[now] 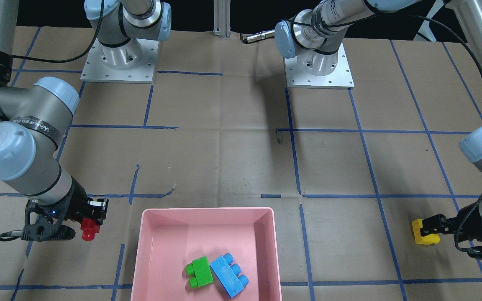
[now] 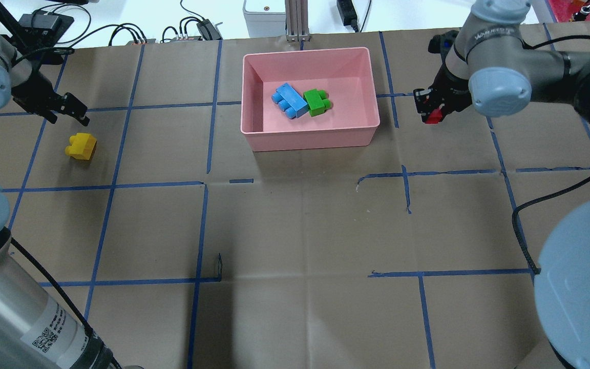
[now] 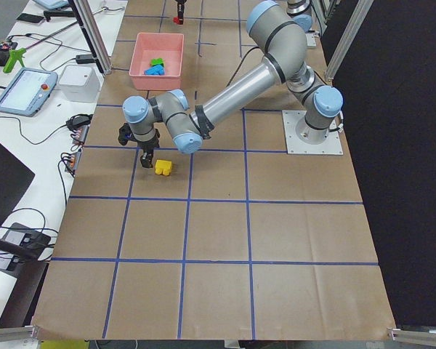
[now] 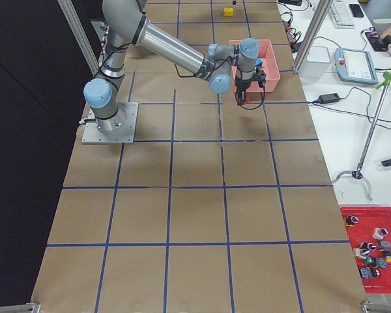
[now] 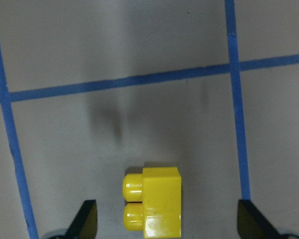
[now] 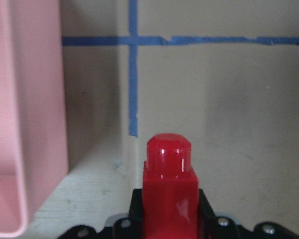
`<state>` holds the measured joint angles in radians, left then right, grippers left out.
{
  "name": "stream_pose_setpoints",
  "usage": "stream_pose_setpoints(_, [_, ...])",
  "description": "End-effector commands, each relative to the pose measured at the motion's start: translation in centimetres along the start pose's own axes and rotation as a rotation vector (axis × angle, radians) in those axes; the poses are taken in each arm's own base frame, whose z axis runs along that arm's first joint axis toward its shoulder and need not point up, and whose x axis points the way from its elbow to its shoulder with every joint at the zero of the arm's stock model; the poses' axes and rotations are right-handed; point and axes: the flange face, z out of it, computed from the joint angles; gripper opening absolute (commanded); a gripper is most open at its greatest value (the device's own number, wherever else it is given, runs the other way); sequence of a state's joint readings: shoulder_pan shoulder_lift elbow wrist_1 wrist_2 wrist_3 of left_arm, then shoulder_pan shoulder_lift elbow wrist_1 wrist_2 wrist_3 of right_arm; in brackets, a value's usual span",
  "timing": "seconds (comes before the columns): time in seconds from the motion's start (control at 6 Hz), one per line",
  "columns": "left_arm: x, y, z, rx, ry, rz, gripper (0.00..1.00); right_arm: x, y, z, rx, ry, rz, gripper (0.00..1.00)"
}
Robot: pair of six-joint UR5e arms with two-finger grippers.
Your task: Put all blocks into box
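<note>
The pink box (image 2: 310, 141) stands at the table's far middle and holds the green brick (image 2: 316, 102) and the light blue brick (image 2: 290, 100) side by side. My right gripper (image 2: 432, 115) is shut on the small red brick (image 6: 169, 199), stud forward, just outside the box's wall (image 6: 35, 124). The yellow brick (image 2: 81, 146) lies on the table at far left. My left gripper (image 2: 69, 110) is open and hovers over it. In the left wrist view its fingertips (image 5: 87, 221) stand wide on either side of the yellow brick (image 5: 154, 204), not touching it.
Blue tape lines grid the brown table cover. Both arm bases (image 1: 117, 58) are bolted at the robot's edge. Cables and devices (image 2: 197, 28) lie beyond the far edge behind the box, beside an aluminium post (image 2: 295, 20).
</note>
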<state>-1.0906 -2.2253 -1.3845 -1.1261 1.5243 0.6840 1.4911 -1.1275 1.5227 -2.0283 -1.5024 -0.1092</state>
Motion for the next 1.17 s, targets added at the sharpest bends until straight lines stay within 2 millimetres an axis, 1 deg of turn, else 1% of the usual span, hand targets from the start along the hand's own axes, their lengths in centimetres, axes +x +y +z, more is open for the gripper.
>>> stream_pose_setpoints(0.0, [-0.3,0.2,5.3,-0.035,0.031,0.099,0.99,-8.6,-4.8,-4.7,-0.008,-0.077,0.019,0.01])
stream_pose_setpoints(0.17, [-0.5,0.4,5.1,-0.034,0.028,0.099,0.99,-13.3,-6.3,-3.7,-0.001,-0.161,0.086,0.01])
stream_pose_setpoints(0.33, [-2.6,1.6,4.5,-0.026,0.029,0.065,0.99,-16.9,-6.0,-2.7,-0.024,-0.168,0.180,0.01])
stream_pose_setpoints(0.5, [-3.2,2.0,4.7,-0.027,0.034,0.053,0.98,-18.0,-6.4,-2.1,0.014,-0.179,0.211,0.02])
stream_pose_setpoints(0.67, [-3.2,2.0,4.4,-0.025,0.029,0.054,0.89,-18.5,-6.5,-2.0,0.024,-0.184,0.223,0.06])
stream_pose_setpoints(0.83, [-3.1,1.9,4.4,-0.023,0.029,0.054,0.84,-18.4,-6.5,-2.4,0.031,-0.182,0.217,0.98])
stream_pose_setpoints(1.0, [-3.3,1.8,4.3,-0.022,0.026,0.051,0.76,-18.4,-6.4,-2.3,0.030,-0.182,0.215,1.00])
